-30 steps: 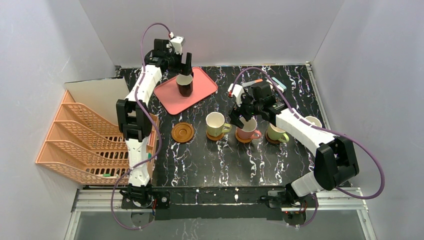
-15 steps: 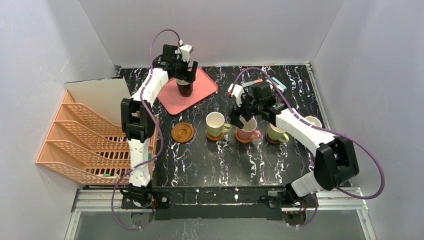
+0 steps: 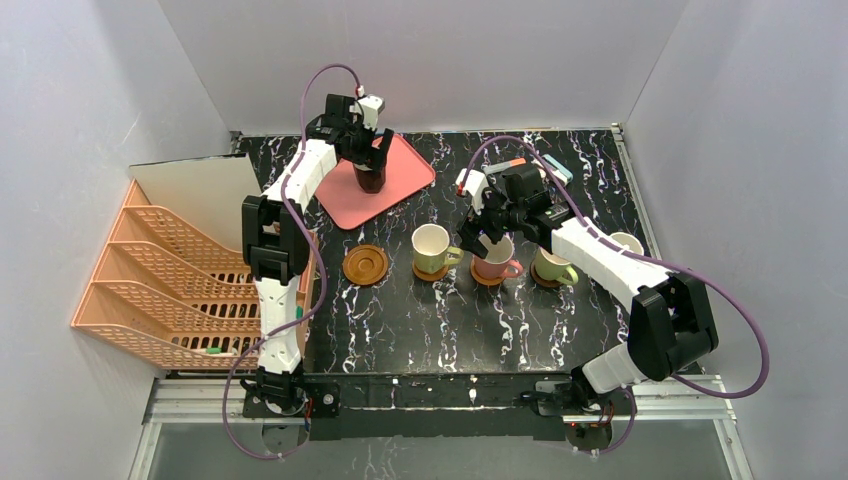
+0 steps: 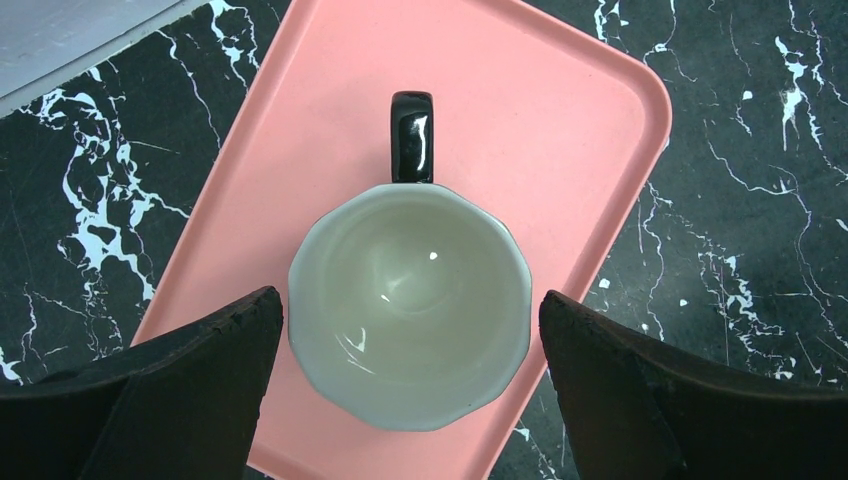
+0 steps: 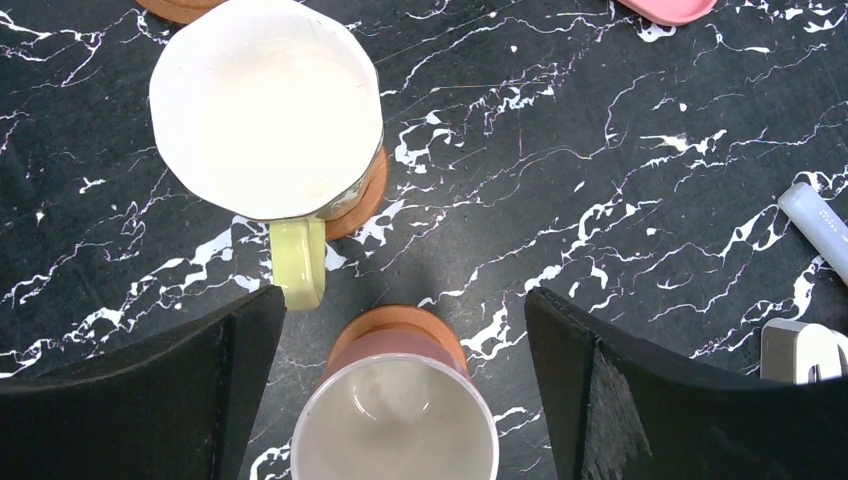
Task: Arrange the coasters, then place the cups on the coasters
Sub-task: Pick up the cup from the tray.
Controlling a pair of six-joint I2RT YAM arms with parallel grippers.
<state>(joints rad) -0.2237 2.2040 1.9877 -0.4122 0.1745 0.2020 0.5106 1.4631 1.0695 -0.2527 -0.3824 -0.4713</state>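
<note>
As both gape, left hand (image 4: 410,312) flanks brown cup (image 4: 410,285) on pink tray (image 4: 570,130), right hand (image 5: 405,302) pink cup (image 5: 395,428).

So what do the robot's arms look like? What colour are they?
The left arm and the right arm are both made of white tubes with chunky black joints. A thin purple cable loops along each one. Each arm ends in two black fingers, flat-sided and wedge-shaped, with a dull, rough look.

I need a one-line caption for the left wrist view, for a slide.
Open left gripper straddling the dark brown mug, which stands upright on the pink tray.
</note>
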